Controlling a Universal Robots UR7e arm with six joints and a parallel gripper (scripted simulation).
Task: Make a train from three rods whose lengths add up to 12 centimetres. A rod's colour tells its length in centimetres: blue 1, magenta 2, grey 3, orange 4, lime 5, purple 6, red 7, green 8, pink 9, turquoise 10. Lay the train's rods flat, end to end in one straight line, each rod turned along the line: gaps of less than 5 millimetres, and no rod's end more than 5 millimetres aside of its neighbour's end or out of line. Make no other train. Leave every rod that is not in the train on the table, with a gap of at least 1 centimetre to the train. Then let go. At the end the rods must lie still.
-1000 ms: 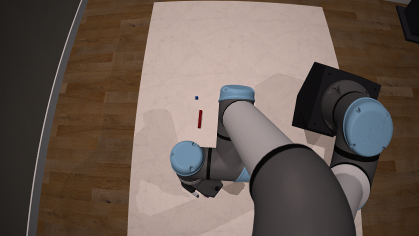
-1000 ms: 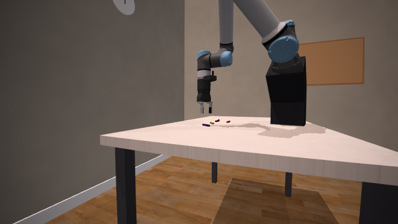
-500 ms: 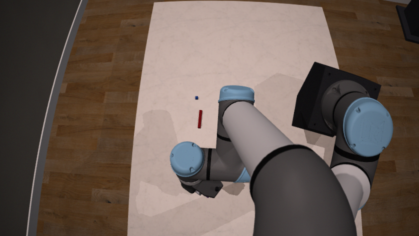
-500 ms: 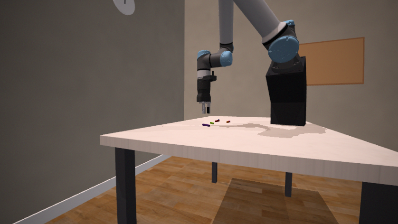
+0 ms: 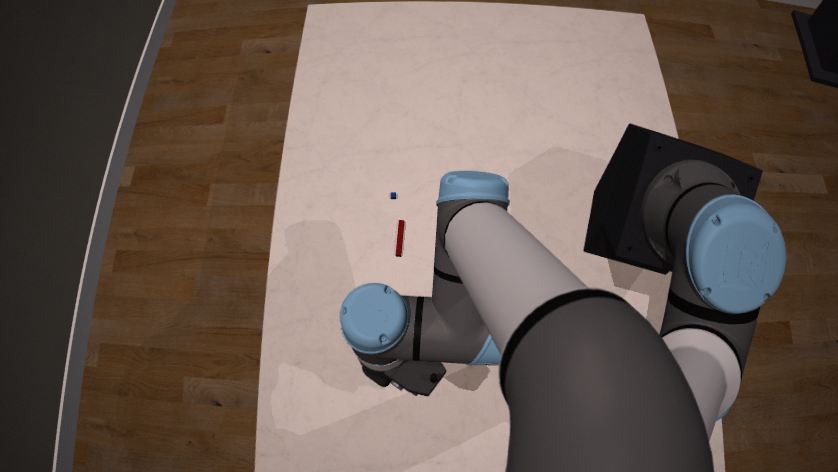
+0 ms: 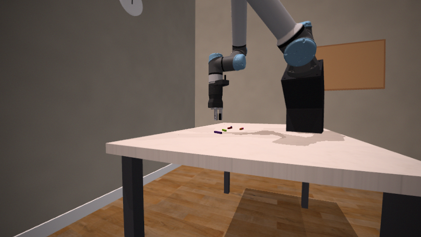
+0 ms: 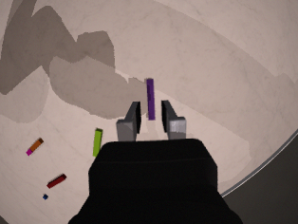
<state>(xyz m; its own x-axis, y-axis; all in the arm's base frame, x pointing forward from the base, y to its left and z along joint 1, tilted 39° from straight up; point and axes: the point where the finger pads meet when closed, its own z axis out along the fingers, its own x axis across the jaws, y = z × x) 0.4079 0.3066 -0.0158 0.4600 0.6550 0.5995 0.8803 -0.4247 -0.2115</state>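
My gripper (image 6: 217, 117) hangs above the table, fingers partly open with nothing between them. In the wrist view a purple rod (image 7: 150, 97) lies flat on the table below and just ahead of the gap between the fingers, lined up with it. A lime rod (image 7: 98, 141) lies to its left. Further left lies an orange rod (image 7: 34, 146) with a magenta piece at its lower end. A red rod (image 7: 56, 180) and a small blue rod (image 7: 45, 196) lie at the lower left. In the overhead view the arm hides all rods but the red one (image 5: 399, 238) and the blue one (image 5: 393, 195).
The arm's black base block (image 6: 303, 97) stands at the table's far right side. In the side view the purple (image 6: 217, 132), lime (image 6: 224, 129), red (image 6: 229, 127) and orange (image 6: 241, 128) rods lie close together near the far edge.
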